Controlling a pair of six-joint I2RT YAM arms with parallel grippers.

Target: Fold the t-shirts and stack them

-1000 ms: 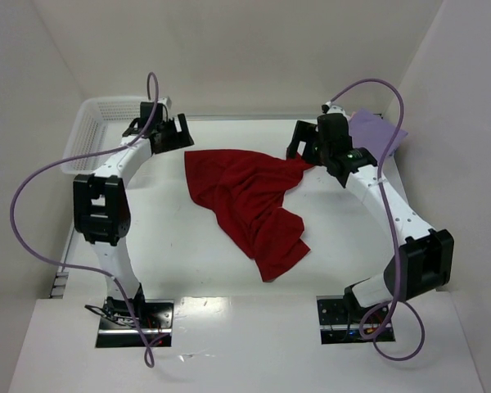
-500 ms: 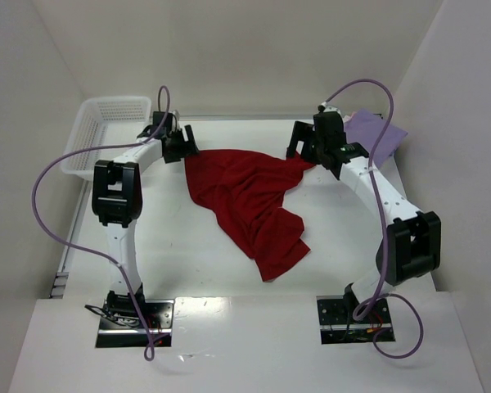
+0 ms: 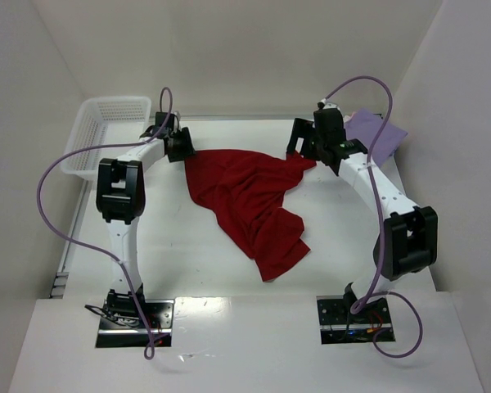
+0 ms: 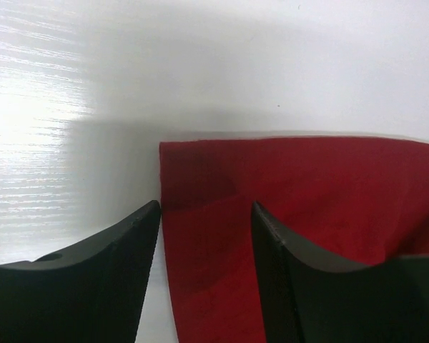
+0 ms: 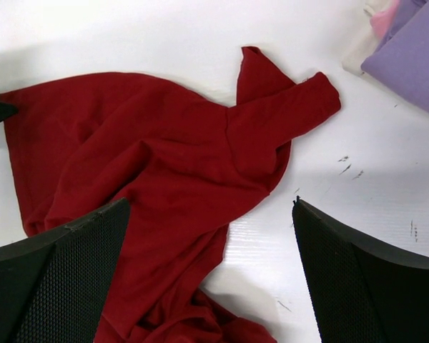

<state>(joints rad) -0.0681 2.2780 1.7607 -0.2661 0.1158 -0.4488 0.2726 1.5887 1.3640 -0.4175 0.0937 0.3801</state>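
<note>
Straddling the 10 o'clock corner of the crumpled dark red cloth t-shirt (image 3: 245,201), the left pincer (image 4: 204,214) had its jaws apart with the fabric between them, not yet clamped, probably placed to pinch that corner. The right pincer (image 5: 211,207) hung wide apart above the sleeve at the shirt's 2 o'clock end, gripping nothing, apparently so both could stretch the shirt flat. The shirt lay mid-table (image 3: 172,237), trailing toward 5 o'clock. A folded square lavender t-shirt (image 3: 378,129) sat at 2 o'clock.
</note>
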